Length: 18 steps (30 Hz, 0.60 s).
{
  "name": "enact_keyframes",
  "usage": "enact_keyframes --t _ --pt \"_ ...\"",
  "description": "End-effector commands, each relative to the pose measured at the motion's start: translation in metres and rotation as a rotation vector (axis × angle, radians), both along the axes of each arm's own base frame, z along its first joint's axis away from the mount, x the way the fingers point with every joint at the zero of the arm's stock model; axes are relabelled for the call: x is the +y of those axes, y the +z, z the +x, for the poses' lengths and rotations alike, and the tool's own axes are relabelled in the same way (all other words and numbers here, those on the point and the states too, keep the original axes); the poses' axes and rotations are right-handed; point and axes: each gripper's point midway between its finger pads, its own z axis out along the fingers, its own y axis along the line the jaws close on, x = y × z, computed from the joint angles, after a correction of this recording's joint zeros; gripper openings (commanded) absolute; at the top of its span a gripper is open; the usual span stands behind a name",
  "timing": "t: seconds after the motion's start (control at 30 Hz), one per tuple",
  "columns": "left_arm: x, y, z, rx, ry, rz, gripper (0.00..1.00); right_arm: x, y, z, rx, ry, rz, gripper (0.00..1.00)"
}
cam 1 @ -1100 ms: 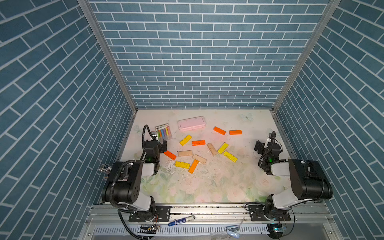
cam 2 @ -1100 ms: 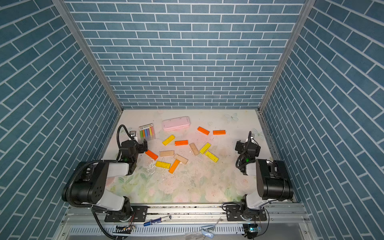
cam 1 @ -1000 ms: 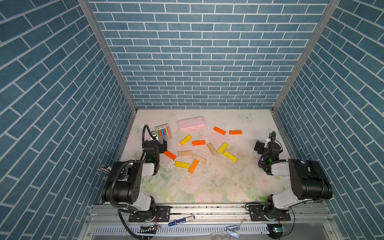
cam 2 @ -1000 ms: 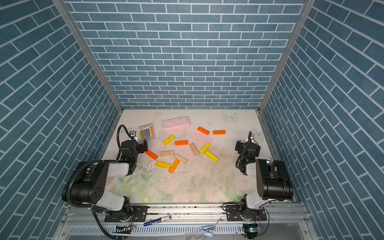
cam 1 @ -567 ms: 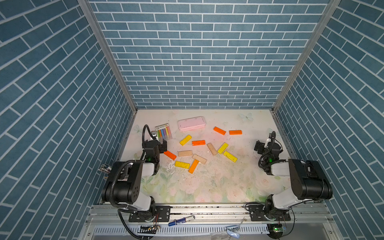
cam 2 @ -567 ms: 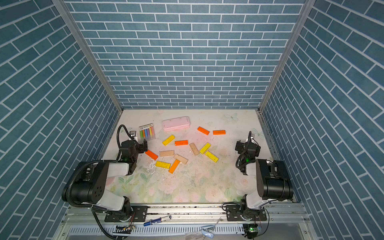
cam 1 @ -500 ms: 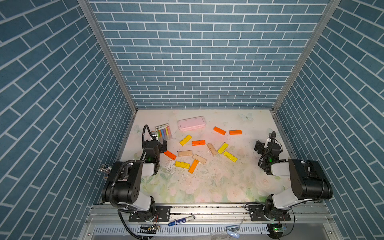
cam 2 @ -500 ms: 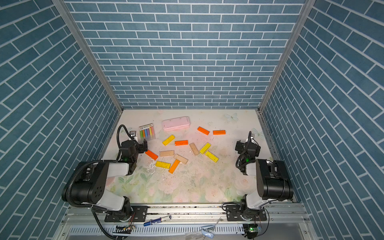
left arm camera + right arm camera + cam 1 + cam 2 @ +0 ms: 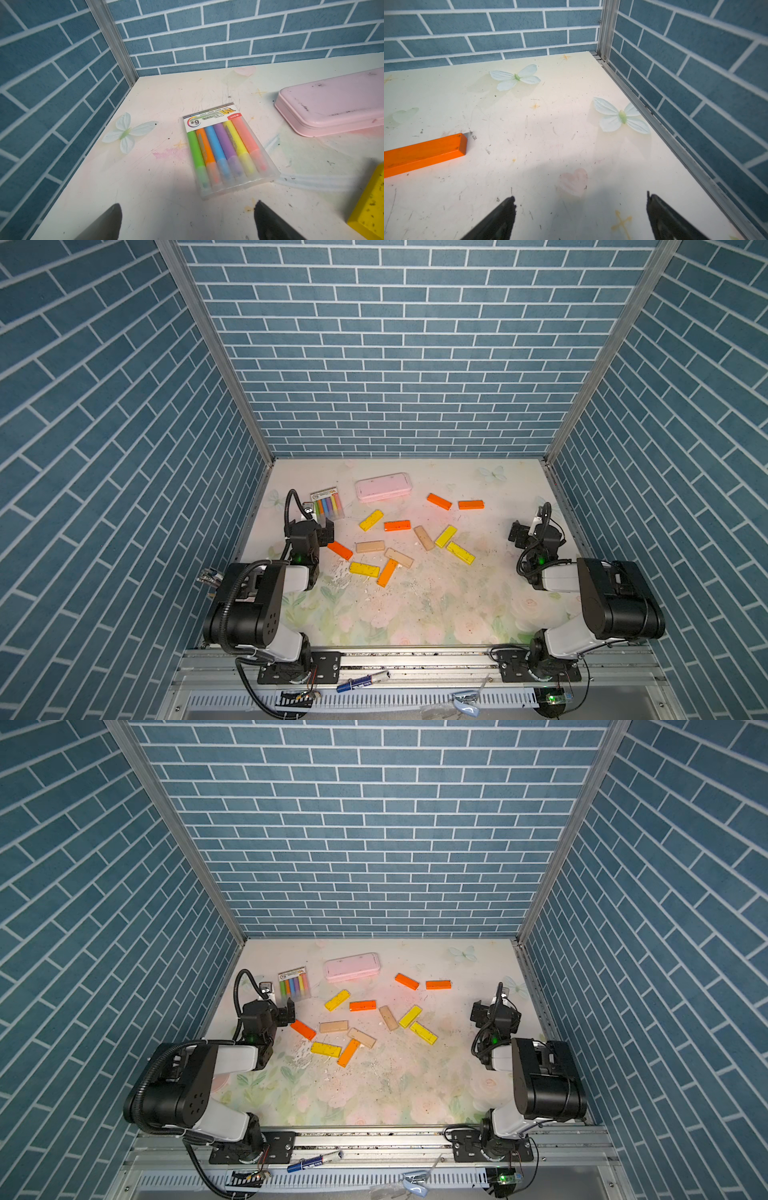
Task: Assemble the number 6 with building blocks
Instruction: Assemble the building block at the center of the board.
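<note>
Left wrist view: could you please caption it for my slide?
Open left pincer faces the highlighter pack, pink case beside it.

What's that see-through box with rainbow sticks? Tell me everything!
The clear plastic pack lies flat on the table, back left. Inside, six sticks side by side: green, orange, blue, purple, yellow, pink. A white label crosses one end. Only the table touches it; the pink case lies apart, the open left gripper short of it.
</note>
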Motion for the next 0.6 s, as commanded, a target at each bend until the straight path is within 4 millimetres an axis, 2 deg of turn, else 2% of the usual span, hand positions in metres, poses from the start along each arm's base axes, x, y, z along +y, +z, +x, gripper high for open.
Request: enact_keyframes --t 0.0,0.57 --pt "-0.0004 0.0001 0.0003 -0.006 0.008 -0.003 0.99 0.0008 0.0064 0.0056 -0.017 0.012 -0.012 0.99" --pt "-0.0012 0.0017 -0.0004 -0.012 0.006 0.001 0.99 -0.0024 0.0103 0.0023 -0.043 -0.009 -0.019 0.96"
